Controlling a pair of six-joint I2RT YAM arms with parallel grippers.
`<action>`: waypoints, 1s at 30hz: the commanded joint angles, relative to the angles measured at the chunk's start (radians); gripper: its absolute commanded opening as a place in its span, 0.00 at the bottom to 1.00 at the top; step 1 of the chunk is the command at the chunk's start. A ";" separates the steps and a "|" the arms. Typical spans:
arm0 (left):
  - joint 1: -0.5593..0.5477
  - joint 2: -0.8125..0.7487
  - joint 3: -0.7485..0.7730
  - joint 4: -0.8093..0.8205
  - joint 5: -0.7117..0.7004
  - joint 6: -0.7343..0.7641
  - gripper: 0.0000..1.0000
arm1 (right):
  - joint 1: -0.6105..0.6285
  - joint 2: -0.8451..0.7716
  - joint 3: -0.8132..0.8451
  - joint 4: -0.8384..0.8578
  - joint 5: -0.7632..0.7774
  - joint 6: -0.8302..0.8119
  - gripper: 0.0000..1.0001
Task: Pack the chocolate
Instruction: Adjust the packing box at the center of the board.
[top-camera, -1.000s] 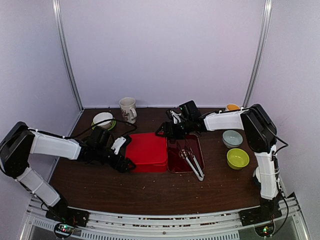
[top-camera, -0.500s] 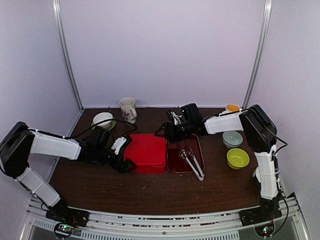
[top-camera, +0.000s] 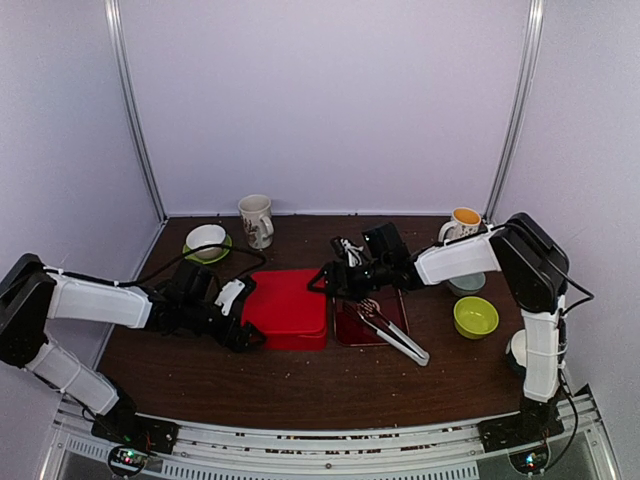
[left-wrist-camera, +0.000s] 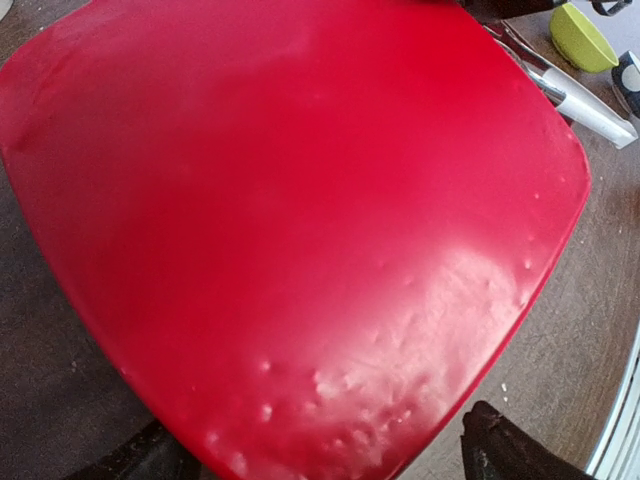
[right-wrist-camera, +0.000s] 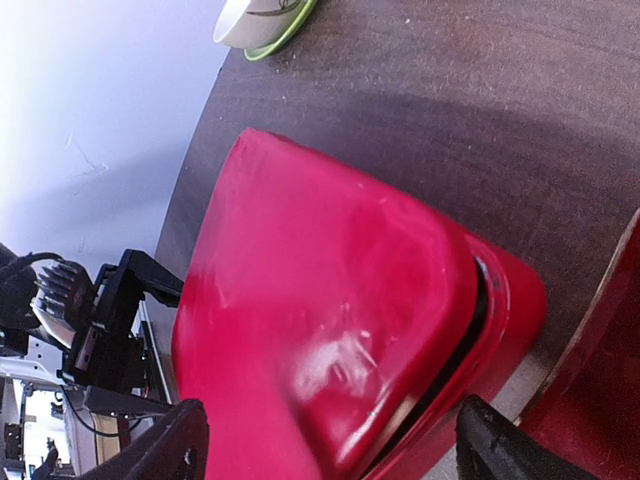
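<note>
Your left pincer (top-camera: 246, 318) is spread wide, fingers astride the left edge of the lidded red box (top-camera: 290, 305). Right pincer (top-camera: 325, 280) is also wide open, straddling its right edge. Can't tell where the chocolate is, no view shows it. Tongs (top-camera: 392, 330) lie across the dark red tray (top-camera: 350, 325) beside the box.

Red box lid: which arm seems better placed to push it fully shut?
Probably right: the right pincer, open, faces the lid edge where a dark gap shows. The left pincer sits at the opposite side.
</note>
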 joint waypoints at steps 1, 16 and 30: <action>-0.002 -0.008 -0.002 0.058 -0.028 -0.012 0.93 | -0.011 -0.016 0.081 -0.040 0.064 -0.040 0.86; 0.003 0.041 0.030 0.110 -0.028 0.023 0.92 | -0.046 0.187 0.349 -0.112 0.046 -0.068 0.86; 0.011 0.074 0.111 0.021 0.033 0.132 0.87 | -0.042 0.170 0.301 -0.127 -0.125 -0.078 0.71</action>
